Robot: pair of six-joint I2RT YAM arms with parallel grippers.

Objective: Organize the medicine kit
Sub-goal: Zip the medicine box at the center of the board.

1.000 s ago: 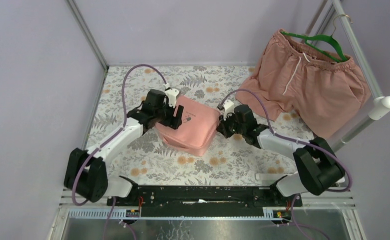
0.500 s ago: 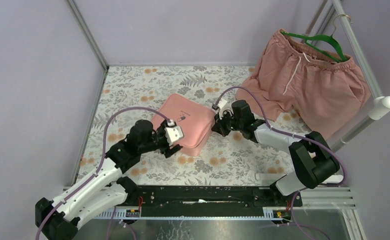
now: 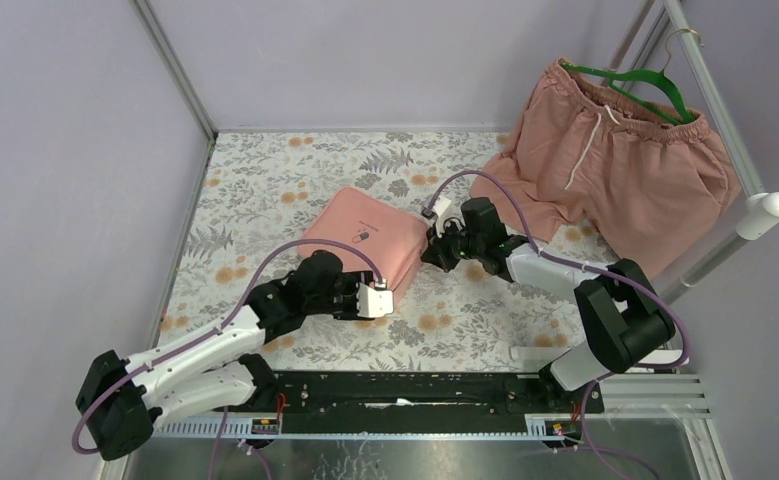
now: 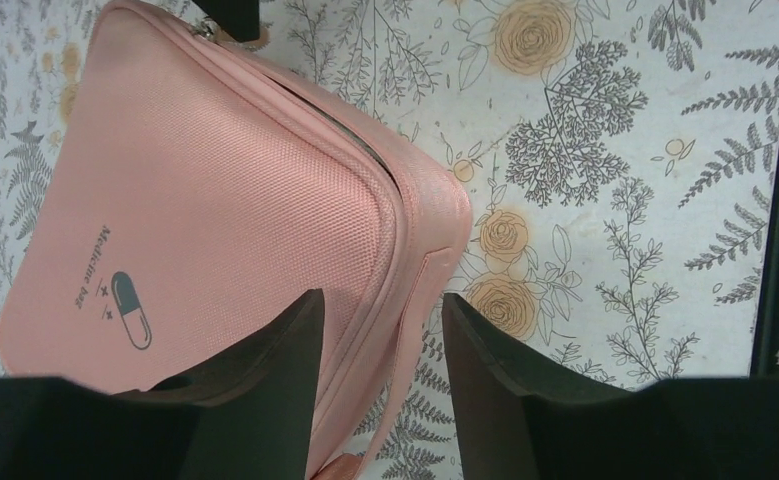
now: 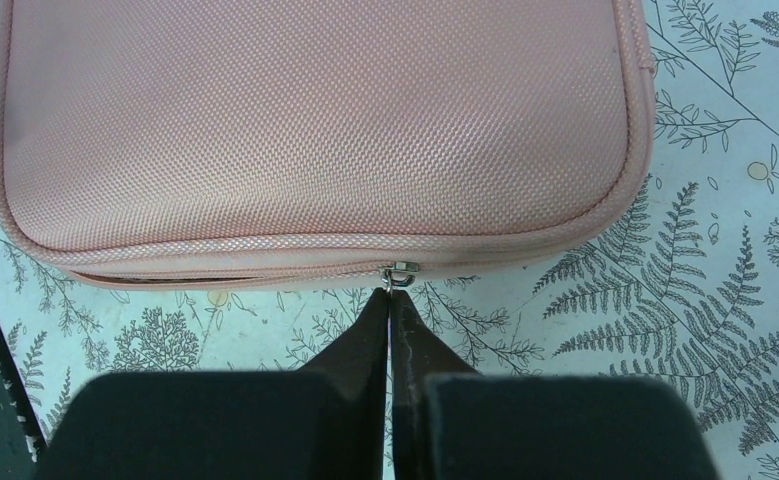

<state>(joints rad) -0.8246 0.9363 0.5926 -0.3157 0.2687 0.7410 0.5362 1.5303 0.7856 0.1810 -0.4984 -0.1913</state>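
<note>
The pink medicine kit [image 3: 365,235] lies flat on the floral table with its pill logo on top. My left gripper [image 3: 392,296] is open at the kit's near corner. In the left wrist view its jaws [image 4: 380,305] straddle the edge seam of the kit [image 4: 215,190], one finger over the lid and one over the table. My right gripper [image 3: 431,249] is at the kit's right side. In the right wrist view it [image 5: 390,300] is shut on the zipper pull [image 5: 398,272] of the kit [image 5: 315,120]. The zip gapes left of the slider.
Pink drawstring shorts [image 3: 625,160] on a green hanger [image 3: 645,80] drape over the back right of the table. A white post [image 3: 765,212] juts in at the right. Purple walls enclose the left and back. A black rail [image 3: 415,385] runs along the near edge.
My left arm has swung from the kit's far left side round to its near corner, and the kit's lid now lies flatter. My right gripper has stayed at the zipper on the right side.
</note>
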